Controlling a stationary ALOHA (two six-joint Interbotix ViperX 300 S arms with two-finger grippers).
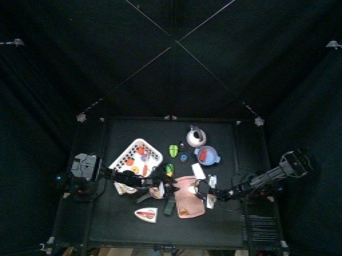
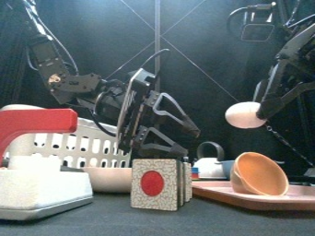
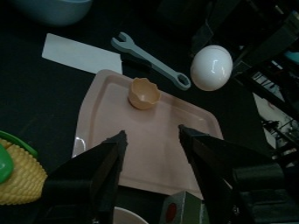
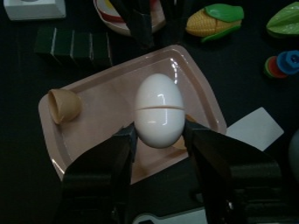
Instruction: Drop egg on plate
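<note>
Egg (image 4: 158, 108), smooth white oval, gripped in right fingers (image 4: 128, 157) above pink tray (image 4: 93, 87).

no text, label, brand name or number is legible on anything in these views.

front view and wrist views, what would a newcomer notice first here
The white egg stands out first, held between the right gripper's fingers above the pink tray. A small tan bowl lies tipped on its side on that tray. The left gripper hangs open beside the tray's left edge, and a red-dotted block stands in the foreground of the front view.
</note>
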